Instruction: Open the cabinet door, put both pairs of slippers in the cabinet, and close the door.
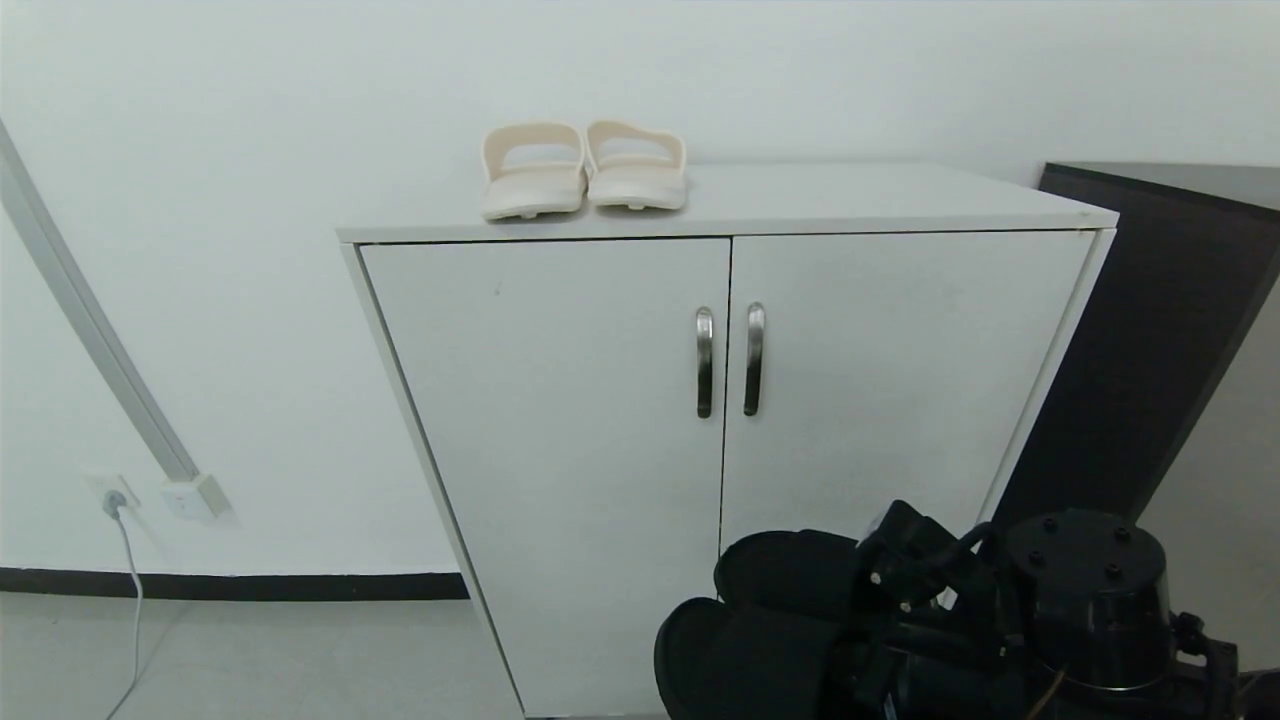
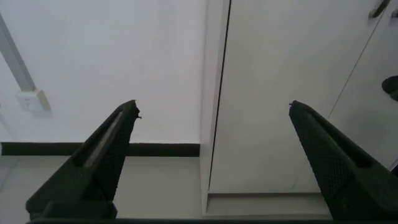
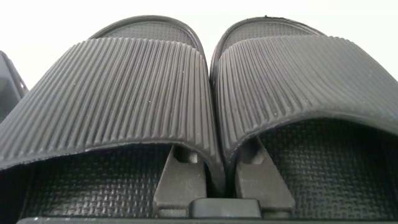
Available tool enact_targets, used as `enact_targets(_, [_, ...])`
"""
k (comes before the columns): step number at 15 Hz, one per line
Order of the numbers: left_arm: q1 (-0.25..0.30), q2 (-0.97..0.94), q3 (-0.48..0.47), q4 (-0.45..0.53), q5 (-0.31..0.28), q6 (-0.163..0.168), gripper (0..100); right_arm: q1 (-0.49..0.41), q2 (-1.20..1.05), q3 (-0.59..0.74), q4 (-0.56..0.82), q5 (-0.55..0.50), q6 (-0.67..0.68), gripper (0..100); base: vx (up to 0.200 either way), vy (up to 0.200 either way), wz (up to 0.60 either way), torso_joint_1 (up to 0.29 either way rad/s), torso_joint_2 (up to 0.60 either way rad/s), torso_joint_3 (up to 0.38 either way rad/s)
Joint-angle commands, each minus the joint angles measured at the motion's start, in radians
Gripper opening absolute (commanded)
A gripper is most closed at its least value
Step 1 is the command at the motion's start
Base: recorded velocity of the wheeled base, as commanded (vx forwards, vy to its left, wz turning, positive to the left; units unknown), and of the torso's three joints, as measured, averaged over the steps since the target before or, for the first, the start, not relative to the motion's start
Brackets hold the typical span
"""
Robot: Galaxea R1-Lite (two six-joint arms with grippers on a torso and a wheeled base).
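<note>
The right arm [image 1: 935, 600] is black throughout, with a domed cylindrical joint housing [image 1: 1085, 610] bearing recessed round screws [image 1: 1113, 572] and a black cable [image 1: 978, 535] looped beside it; the left gripper [image 2: 211, 109] has two black wedge-shaped fingers [image 2: 102, 158] with finely textured inner faces, and the right gripper [image 3: 219, 180] has flat, dark grey fingers [image 3: 179, 186].

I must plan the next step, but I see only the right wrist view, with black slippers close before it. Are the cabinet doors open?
Observer: No. In the head view both doors are shut, their handles side by side.
Operator: The black slippers I see. Where is the other pair?
Observer: The beige slippers stand on top of the cabinet, toward its left end.
Operator: Is the left gripper free?
Observer: Yes. The left gripper is open and holds nothing; it faces the cabinet's lower left edge.
</note>
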Motion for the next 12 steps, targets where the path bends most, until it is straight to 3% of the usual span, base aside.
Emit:
enact_targets(1, [-0.015, 0.107, -0.186, 0.005, -0.029, -0.065, 100, 0.002, -0.002, 0.006, -0.004, 0.001, -0.004, 0, 0.000, 0.000, 0.00, -0.002, 0.11, 0.056])
enact_targets(3, [-0.021, 0.236, -0.195, 0.003, -0.193, -0.051, 100, 0.002, 0.004, 0.011, -0.006, 0.002, -0.006, 0, 0.000, 0.000, 0.00, 0.000, 0.00, 0.000])
enact_targets(4, [-0.021, 0.354, -0.203, -0.006, -0.290, -0.064, 100, 0.002, 0.002, 0.009, -0.006, -0.001, -0.006, 0, 0.000, 0.000, 0.00, 0.000, 0.00, 0.000])
enact_targets(5, [-0.021, 0.446, -0.215, -0.041, -0.324, -0.087, 100, 0.005, 0.001, 0.014, -0.006, -0.002, -0.011, 0, 0.000, 0.000, 0.00, 0.000, 0.00, 0.000])
enact_targets(7, [-0.039, 0.569, -0.226, -0.121, -0.413, -0.085, 100, 0.005, 0.002, 0.018, -0.007, 0.001, -0.044, 0, 0.000, 0.000, 0.00, -0.019, 0.13, 0.124])
enact_targets(10, [-0.065, 0.693, -0.253, -0.167, -0.457, -0.061, 100, 0.007, 0.001, 0.018, -0.009, 0.007, -0.044, 0, 0.000, 0.000, 0.00, -0.001, 0.02, 0.014])
enact_targets(12, [-0.137, 0.762, -0.288, -0.170, -0.463, -0.056, 100, 0.008, 0.004, 0.020, -0.029, 0.007, -0.038, 0, 0.000, 0.000, 0.00, 0.000, 0.00, 0.000])
